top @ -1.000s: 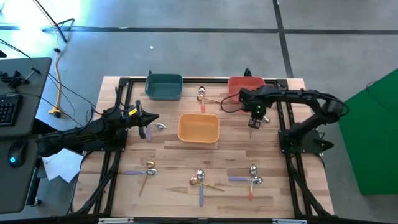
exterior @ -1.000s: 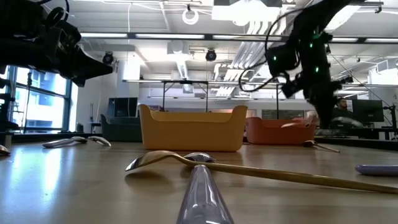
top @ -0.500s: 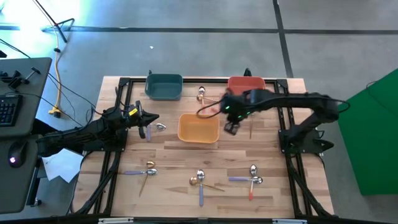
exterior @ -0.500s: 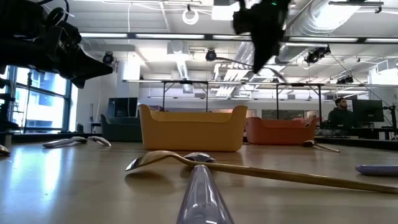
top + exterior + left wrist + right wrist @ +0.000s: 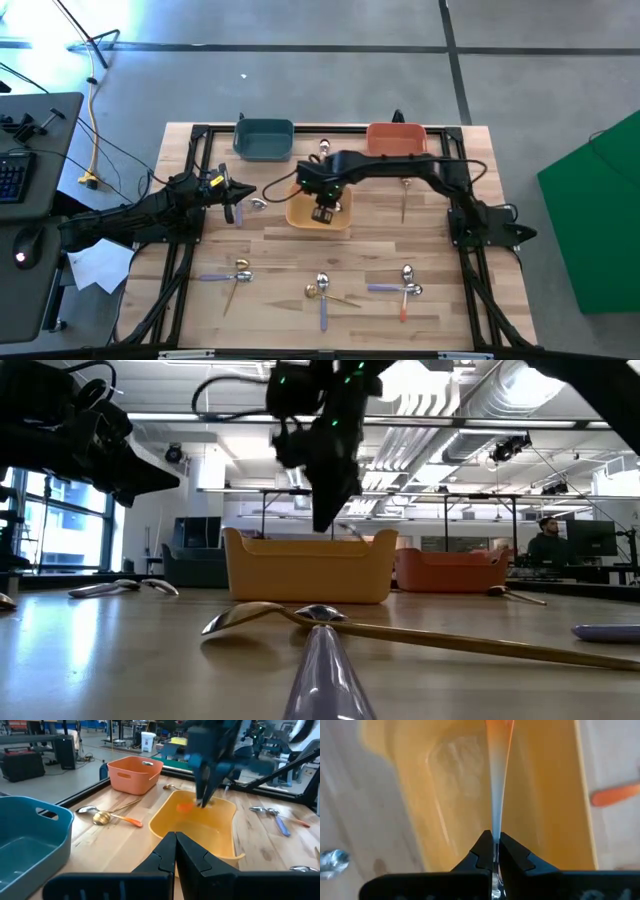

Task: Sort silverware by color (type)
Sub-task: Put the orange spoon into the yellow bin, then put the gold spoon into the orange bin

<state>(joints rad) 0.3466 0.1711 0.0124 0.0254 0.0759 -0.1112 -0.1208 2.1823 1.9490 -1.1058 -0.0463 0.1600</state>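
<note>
While the right gripper [image 5: 323,212] hangs over the yellow bin [image 5: 319,205] in the middle of the table [image 5: 390,250], its fingers are pinched together on a spoon with an orange-red handle [image 5: 498,780], which is held roughly level above the bin's hollow; the right wrist view shows the handle running sideways from the closed fingertips. From the low view the same gripper [image 5: 325,510] sits just above the bin's [image 5: 310,568] rim. The left gripper [image 5: 240,195] waits near the table's left edge, fingers fully closed and holding nothing, with a silver-headed spoon [image 5: 257,205] just beside it.

Along the far edge stand a teal bin [image 5: 264,139] and a red bin [image 5: 396,136]; between them lies a gold-headed spoon [image 5: 323,154]. A thin gold spoon [image 5: 404,200] lies on the boards between the yellow bin and the right edge. Near the front edge the remaining silverware lies in three clusters: toward the left, a lavender-handled spoon [image 5: 215,277] crossed by a gold one [image 5: 238,276]; at the middle, a lavender-handled spoon [image 5: 322,300] beside a gold spoon [image 5: 330,294]; toward the right, a lavender-handled spoon [image 5: 388,288] crossed with an orange-handled one [image 5: 405,295]. A person [image 5: 546,542] sits in the room well beyond the table.
</note>
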